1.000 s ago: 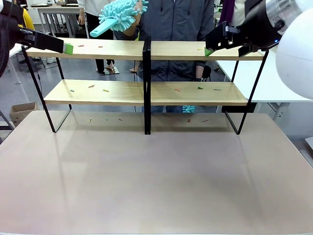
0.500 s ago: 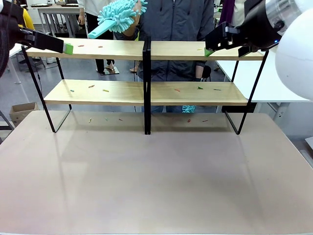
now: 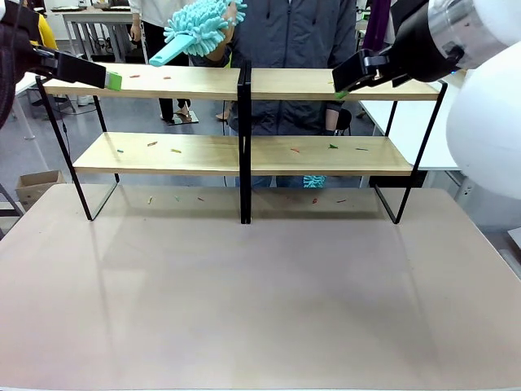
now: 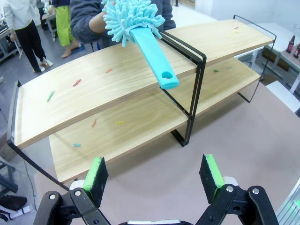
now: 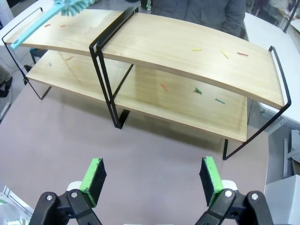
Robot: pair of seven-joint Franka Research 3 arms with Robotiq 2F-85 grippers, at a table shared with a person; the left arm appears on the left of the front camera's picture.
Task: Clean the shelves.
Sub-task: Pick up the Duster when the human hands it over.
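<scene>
The shelves are a two-tier wooden rack on a black frame at the table's far side, also seen from the left wrist and the right wrist. Small coloured scraps lie on both boards. A person's hand holds a teal fluffy duster above the top board's left half, its handle pointing toward my left gripper. That gripper is open and empty, high at the rack's left end. My right gripper is also open and empty, raised before the top board's right half.
The person stands behind the rack's centre. More scraps lie on the tabletop under the rack. A second teal duster shows behind the lower board. A white table stands at the right.
My right arm has swung slightly left in front of the top board. The duster has shifted a little. My left gripper has stayed still.
</scene>
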